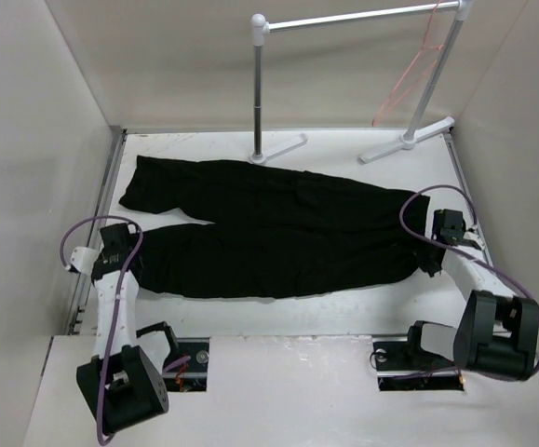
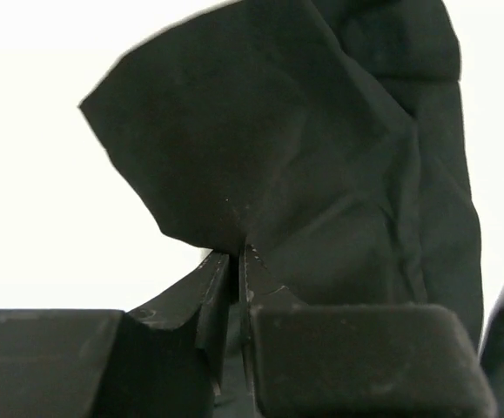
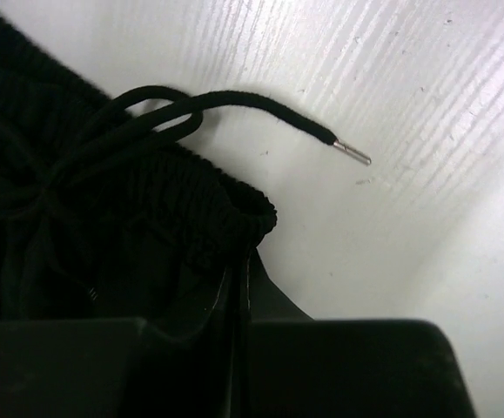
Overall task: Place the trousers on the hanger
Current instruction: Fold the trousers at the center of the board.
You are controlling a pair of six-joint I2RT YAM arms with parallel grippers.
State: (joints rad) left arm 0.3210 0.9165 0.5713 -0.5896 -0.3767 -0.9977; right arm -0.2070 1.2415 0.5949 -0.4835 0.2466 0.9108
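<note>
— Where did things stand?
— The trousers (image 1: 269, 233) lay flat across the table (image 1: 343, 307), well apart from the hanger (image 1: 409, 79), which hung on the rack (image 1: 343, 17) at the far side. The left gripper (image 2: 237, 254) was pinched on a leg cuff. The right gripper (image 3: 239, 261) was pressed together on the waistband, beside the drawstring (image 3: 260, 103).
— Which step, then?
— Grasping, I'd judge (the garment looked not yet raised). The next move called for pulling both ends out straight along the table.
— Any containers?
— None showed.
</note>
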